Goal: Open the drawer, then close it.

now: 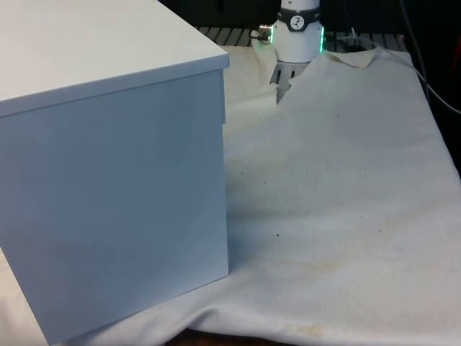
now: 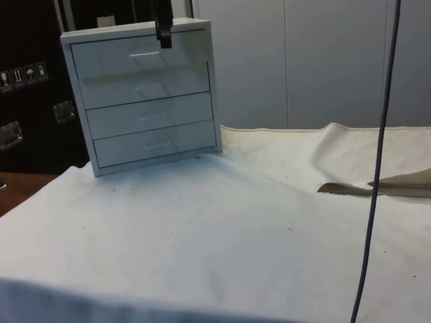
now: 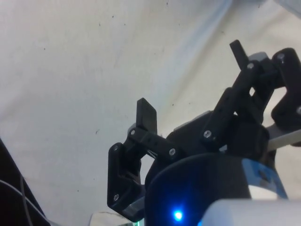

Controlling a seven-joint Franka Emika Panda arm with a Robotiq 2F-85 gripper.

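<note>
A white chest of drawers (image 2: pixel 151 101) stands at the table's far end in the side view, its four drawer fronts facing that camera. The top drawer (image 2: pixel 114 60) seems to stand slightly forward and casts a shadow on the one below. Its small handle (image 2: pixel 144 55) is bare. My gripper (image 2: pixel 163 33) hangs in front of the chest's top edge, just beside and above that handle, touching nothing. The wrist view has my gripper (image 3: pixel 193 84) open above the white cloth, nothing between its black fingers (image 3: pixel 146 116). In the front view my gripper (image 1: pixel 283 81) hangs beyond the chest (image 1: pixel 108 166), which shows blank panels.
The white cloth (image 2: pixel 222 229) covers the table, with a raised fold (image 2: pixel 377 182) at the side view's right. A dark cable (image 2: pixel 377 168) hangs down through that view. The chest takes up the front view's left half.
</note>
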